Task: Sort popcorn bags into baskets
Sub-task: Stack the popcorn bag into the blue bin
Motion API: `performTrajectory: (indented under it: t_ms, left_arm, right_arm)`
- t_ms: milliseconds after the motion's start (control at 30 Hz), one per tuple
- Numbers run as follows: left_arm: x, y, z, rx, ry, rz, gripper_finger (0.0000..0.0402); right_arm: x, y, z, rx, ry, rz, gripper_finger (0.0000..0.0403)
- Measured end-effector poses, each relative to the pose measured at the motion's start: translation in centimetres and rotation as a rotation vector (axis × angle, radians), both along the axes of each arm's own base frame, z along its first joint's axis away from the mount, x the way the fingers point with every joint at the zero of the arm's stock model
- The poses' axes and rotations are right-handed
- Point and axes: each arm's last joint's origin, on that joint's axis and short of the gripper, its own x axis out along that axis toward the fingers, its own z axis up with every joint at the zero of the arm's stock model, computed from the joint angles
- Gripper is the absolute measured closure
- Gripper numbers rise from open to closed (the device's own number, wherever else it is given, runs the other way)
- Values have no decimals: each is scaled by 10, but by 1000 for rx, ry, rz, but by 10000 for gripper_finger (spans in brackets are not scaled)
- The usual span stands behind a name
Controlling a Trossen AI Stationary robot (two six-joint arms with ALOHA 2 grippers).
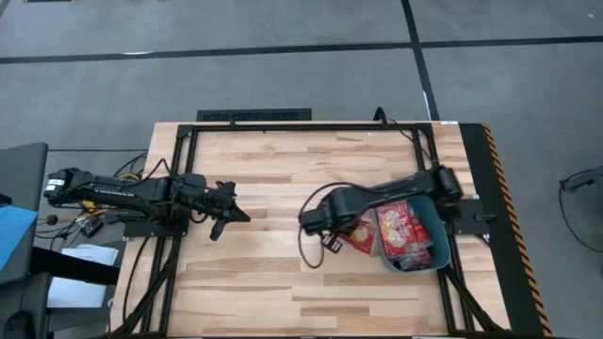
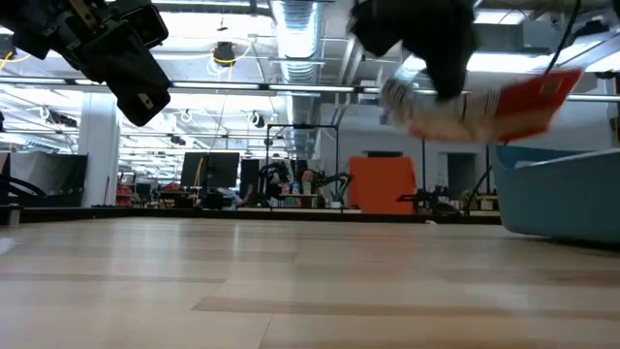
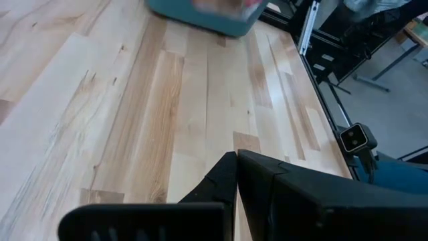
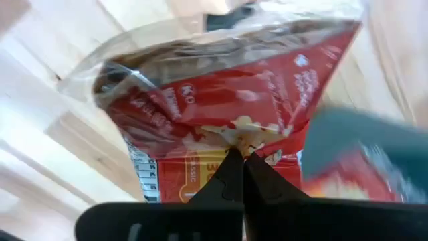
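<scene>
My right gripper (image 1: 341,229) hovers just left of the teal-blue basket (image 1: 435,247), shut on one red popcorn bag (image 1: 361,237). In the low view that bag (image 2: 489,107) hangs in the air with one end above the basket's rim (image 2: 542,160). More red popcorn bags (image 1: 405,231) lie inside the basket. My left gripper (image 1: 229,213) is shut and holds nothing, raised over the table's left half; in its wrist view the fingers (image 3: 237,164) point toward the far-off basket (image 3: 200,19). My right gripper pinches the popcorn bag between its two fingers near the middle of its printed face (image 4: 249,137), by the yellowish popcorn picture, coming from above. The wrapper puckers where the fingertips (image 4: 231,167) meet. The bag is lifted clear of the table and tilted, its far end (image 2: 557,87) toward the basket.
Bare wooden tabletop (image 1: 273,273) spreads between the two arms and along the near edge. A black frame rail (image 1: 301,125) runs along the far edge, and a yellow-black striped strip (image 1: 499,188) marks the right edge. A loose cable (image 1: 306,247) loops below the right wrist.
</scene>
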Motion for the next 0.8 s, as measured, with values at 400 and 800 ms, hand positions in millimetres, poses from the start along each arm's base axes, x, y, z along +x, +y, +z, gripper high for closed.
performTrajectory:
  t_ms: [400,800]
  left_arm:
    - [0,0,0,6,-5,-2,401]
    - [1,2,1,27,-10,47,402]
  right_arm:
    - [-97,4,58,-87,-228,-486,398]
    - [-173,10,26,-119,-161,-845,397]
